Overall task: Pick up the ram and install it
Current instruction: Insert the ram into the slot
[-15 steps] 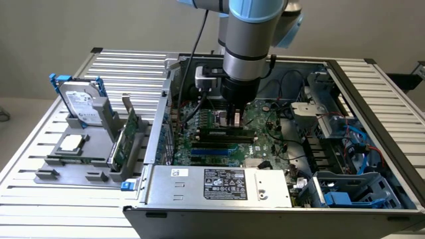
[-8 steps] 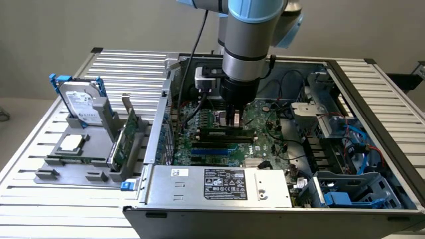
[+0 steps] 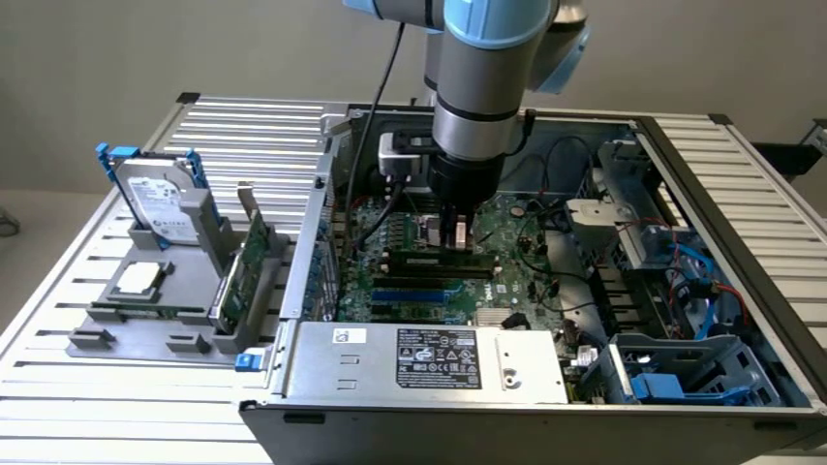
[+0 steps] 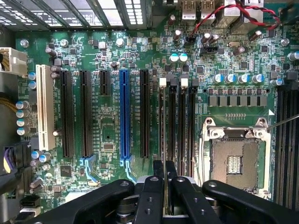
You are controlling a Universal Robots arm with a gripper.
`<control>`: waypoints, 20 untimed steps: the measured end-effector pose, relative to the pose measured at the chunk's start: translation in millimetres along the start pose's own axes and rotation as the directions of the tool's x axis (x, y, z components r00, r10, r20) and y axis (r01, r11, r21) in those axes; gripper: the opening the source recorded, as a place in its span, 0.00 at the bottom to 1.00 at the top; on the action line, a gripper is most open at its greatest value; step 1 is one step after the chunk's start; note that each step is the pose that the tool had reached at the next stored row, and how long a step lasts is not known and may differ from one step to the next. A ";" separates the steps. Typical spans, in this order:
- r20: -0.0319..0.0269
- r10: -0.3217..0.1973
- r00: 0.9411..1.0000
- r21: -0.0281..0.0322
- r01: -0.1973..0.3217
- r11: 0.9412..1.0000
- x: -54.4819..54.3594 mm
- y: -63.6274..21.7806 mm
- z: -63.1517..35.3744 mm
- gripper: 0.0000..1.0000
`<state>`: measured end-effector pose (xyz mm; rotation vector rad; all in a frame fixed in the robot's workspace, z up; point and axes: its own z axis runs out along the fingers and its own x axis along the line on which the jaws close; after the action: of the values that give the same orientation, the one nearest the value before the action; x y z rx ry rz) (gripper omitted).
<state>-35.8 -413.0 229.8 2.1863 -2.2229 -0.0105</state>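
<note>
The ram (image 4: 163, 121) shows edge-on in the wrist view as a thin line along the leftmost memory slot, beside the other black slots (image 4: 182, 126). My gripper (image 4: 166, 183) is shut on its near part, one black finger (image 4: 155, 191) on each side. In the exterior view the gripper (image 3: 452, 235) reaches straight down into the open computer case, and the ram (image 3: 440, 260) lies as a long dark stick on the motherboard (image 3: 517, 281) right beneath the fingertips. I cannot tell how deep the stick sits in the slot.
The open CPU socket (image 4: 233, 158) lies beside the memory slots, and a blue expansion slot (image 4: 124, 116) and black ones lie on the other side. A grey fixture at the exterior view's left holds a hard drive with blue rails (image 3: 155, 199) and a green expansion card (image 3: 252, 257). The power supply (image 3: 427, 356) fills the case front.
</note>
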 end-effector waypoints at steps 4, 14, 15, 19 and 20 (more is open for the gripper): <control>0.000 0.000 1.000 0.001 0.000 1.000 0.1 0.0 1.2 0.13; 0.002 0.000 1.000 0.001 0.000 1.000 0.1 0.0 4.2 0.13; 0.003 0.000 1.000 0.001 0.000 1.000 0.1 -0.1 4.7 0.13; 0.003 0.000 1.000 0.001 0.000 1.000 0.1 -0.1 6.6 0.13; 0.003 0.000 1.000 0.001 0.000 1.000 0.1 -0.1 7.1 0.13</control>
<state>-35.8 -413.2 222.7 2.1884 -2.2251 -0.0127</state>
